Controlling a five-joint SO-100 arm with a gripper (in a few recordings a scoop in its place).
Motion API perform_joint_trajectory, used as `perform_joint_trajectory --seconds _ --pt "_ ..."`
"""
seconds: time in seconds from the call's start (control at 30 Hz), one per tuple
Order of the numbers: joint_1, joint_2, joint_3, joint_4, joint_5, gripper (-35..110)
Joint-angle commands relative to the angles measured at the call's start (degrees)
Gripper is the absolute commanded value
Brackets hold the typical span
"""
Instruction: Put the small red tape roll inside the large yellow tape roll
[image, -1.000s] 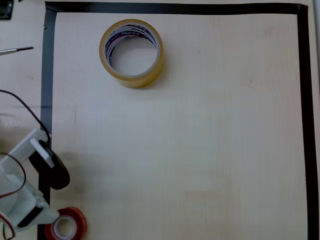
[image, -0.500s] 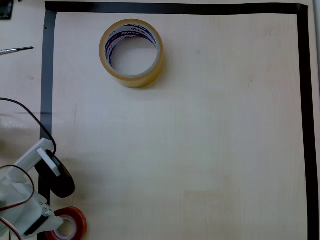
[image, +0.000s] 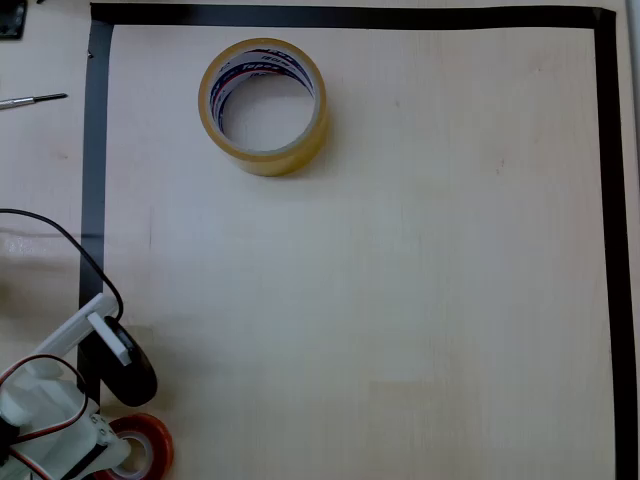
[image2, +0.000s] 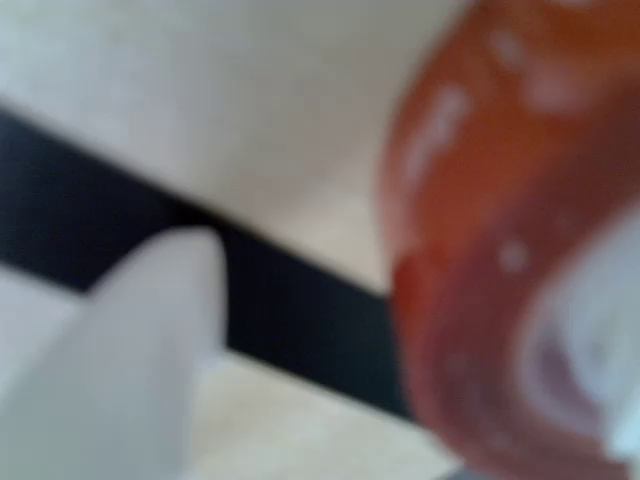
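Table (image: 400, 300): pale, light wood-grain top, bare across the middle and right of the overhead view.
Black tape border (image: 350, 16): flat on the table, running along the top edge, down the left side and down the right side, framing a rectangle.
Large yellow tape roll (image: 263, 106): lying flat, hole up, inside the border near the upper left; white core with red and dark lettering.
Small red tape roll (image: 140, 447): flat on the table at the bottom left, just inside the left strip, partly covered; blurred and close in the wrist view (image2: 500, 250).
Thin metal tool (image: 32, 100): on the table outside the border, upper left.
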Motion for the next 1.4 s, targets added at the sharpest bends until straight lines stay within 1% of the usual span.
perform_joint_trajectory --seconds 0.0,0.1,0.17,0.37,0.43,0.53,0.6,0.73,0.87,1.03,1.13,1.2,1.37 --pt "0.2 1.4 -3.9 -0.1 -0.3 16" --pt "-0.3 0.4 -4.4 -0.1 -0.3 10" --pt "-0.3 -2.2 -6.2 1.0 -0.3 0" --pt "-0.4 -2.3 -6.3 1.6 0.1 0" --pt "-0.5 1.3 -5.6 2.5 0.1 0" --pt "-2.9 12.7 -3.8 5.4 -0.2 0" --pt "-6.0 21.3 -4.9 9.6 -0.3 0" --pt "-16.8 35.3 -11.1 19.1 0.2 0" --pt "-32.6 39.2 -19.1 25.0 0.3 0" --pt "-53.7 39.8 -18.2 22.1 0.3 0" --pt "-64.1 36.9 -17.0 18.8 1.0 0" --pt "-68.4 34.8 -15.8 16.0 1.4 0" --pt "-71.6 31.2 -15.0 12.0 1.8 0"
